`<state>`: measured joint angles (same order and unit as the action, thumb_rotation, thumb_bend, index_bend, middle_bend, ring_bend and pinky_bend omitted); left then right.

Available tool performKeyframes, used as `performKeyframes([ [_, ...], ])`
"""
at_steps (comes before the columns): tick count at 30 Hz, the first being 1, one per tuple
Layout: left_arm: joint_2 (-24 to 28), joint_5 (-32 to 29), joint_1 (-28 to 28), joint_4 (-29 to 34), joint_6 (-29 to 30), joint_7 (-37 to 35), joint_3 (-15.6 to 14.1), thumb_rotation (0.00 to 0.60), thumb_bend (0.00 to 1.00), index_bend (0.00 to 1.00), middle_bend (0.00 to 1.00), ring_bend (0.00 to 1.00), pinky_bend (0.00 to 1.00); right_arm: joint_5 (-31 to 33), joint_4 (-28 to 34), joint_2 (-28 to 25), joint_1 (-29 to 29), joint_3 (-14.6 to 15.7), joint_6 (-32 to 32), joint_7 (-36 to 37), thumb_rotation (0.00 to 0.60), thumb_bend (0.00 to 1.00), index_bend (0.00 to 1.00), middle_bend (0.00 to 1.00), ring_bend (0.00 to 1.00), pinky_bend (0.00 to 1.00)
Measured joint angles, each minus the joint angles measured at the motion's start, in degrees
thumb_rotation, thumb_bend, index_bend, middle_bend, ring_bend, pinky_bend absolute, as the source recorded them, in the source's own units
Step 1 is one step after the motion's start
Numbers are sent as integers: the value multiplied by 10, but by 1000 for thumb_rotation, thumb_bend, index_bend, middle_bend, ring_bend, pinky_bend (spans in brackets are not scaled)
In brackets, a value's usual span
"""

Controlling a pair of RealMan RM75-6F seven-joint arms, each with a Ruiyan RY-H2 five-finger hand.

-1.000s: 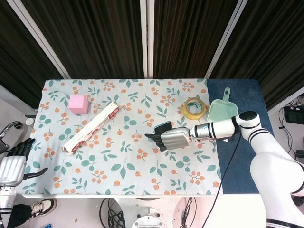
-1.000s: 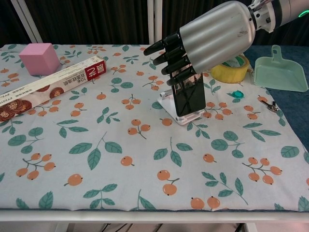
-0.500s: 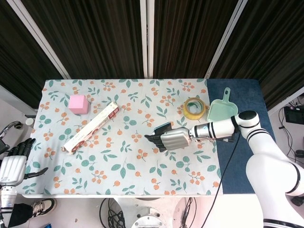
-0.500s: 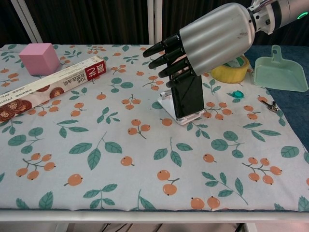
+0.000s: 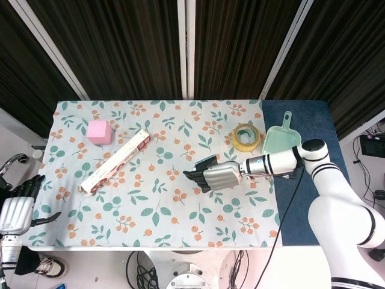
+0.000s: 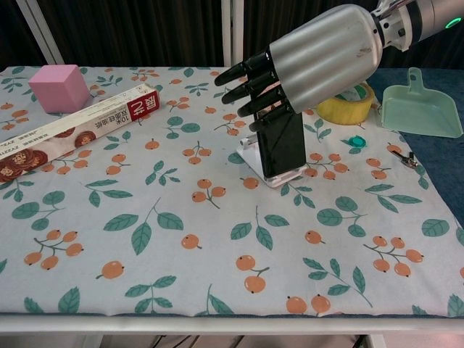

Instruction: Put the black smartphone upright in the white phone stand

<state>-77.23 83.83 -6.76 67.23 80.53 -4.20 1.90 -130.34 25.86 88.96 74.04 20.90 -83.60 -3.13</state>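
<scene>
The black smartphone (image 6: 282,147) stands upright in the white phone stand (image 6: 270,171), its lower edge seated in the stand's front lip, near the middle of the table (image 6: 217,239). The right hand (image 6: 319,54) sits over the phone's top edge with its dark fingers (image 6: 250,82) extended to the left; whether they grip the phone or merely rest against it cannot be told from either view, since the palm hides the contact. The left hand (image 5: 16,211) hangs off the near left corner of the table, holding nothing, fingers apart. Principal risk, in the inspector's judgement: a sideways or dragging withdrawal of the right hand would catch the phone's top and tip it out, or slide the light stand across the cloth; lifting straight up before retreating would likely avoid this. A second risk is that the phone is not fully seated and leans once released. Room for movement: open cloth lies near and left of the stand. To the right the yellow tape roll (image 6: 347,105), a small blue-green object (image 6: 354,140) and the green dustpan (image 6: 423,106) crowd the retreat path, so the arm should clear them in height. The long box (image 6: 72,133) and pink cube (image 6: 59,88) lie well apart at far left
</scene>
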Motion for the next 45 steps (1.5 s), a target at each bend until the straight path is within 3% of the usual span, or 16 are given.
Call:
performKeyframes([
  [23, -4, 0, -1, -11, 0, -8, 1, 367, 10, 41, 67, 114, 209, 17, -21, 12, -6, 17, -2, 13, 600, 575, 560, 167, 34, 0],
  [28, -4, 0, 0, -11, 1, -7, 1, 369, 11, 41, 67, 114, 209, 21, -24, 15, -5, 19, 0, 14, 600, 534, 386, 100, 1, 0],
  [34, -4, -2, 0, -12, -4, -7, 0, 368, 11, 41, 67, 114, 210, 24, -25, 16, -5, 21, 11, 5, 600, 408, 24, 1, 0, 0],
  [36, -4, -4, 0, -12, -6, -8, 0, 366, 10, 41, 67, 114, 209, 26, -23, 16, -4, 21, 12, 1, 600, 344, 0, 0, 0, 0],
  [45, -4, -2, 0, -14, -3, -10, 0, 365, 11, 41, 67, 114, 209, 30, -9, 10, 2, 20, 8, -6, 600, 263, 0, 0, 0, 0],
])
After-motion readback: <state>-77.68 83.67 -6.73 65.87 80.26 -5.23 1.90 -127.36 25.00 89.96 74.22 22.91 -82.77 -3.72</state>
